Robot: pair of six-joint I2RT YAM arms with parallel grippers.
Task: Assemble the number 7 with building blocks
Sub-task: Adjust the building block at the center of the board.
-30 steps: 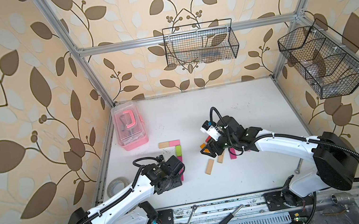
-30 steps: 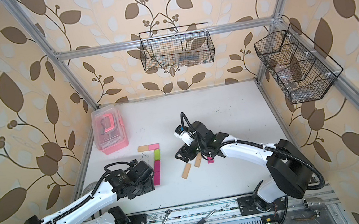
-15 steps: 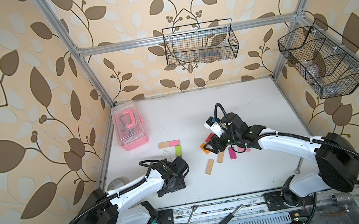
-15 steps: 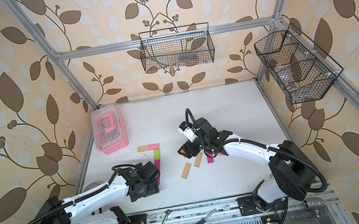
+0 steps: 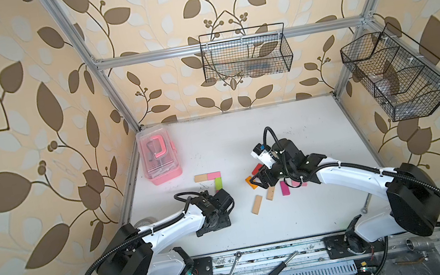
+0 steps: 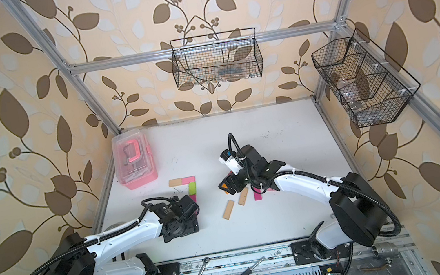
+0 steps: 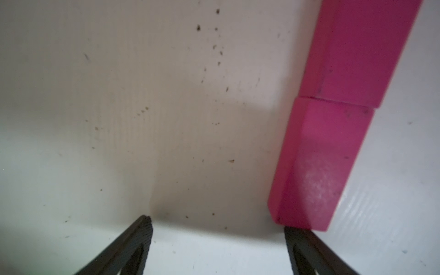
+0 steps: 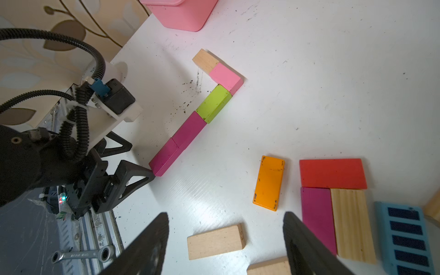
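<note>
Left gripper (image 7: pixel 217 223), open and empty, sits just beside the near-end magenta block (image 7: pixel 316 166), one finger up against its end. Right gripper (image 8: pixel 226 215) hovers open over spare blocks (image 8: pixel 269 183), likely choosing.

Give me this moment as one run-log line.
7 figure: five blocks laid | left gripper: jaws open, empty, at end magenta block | right gripper: jaws open, empty, over loose blocks

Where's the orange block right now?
In the right wrist view, the orange block lies flat ahead of the right gripper, beside the red block, not touching.
</note>
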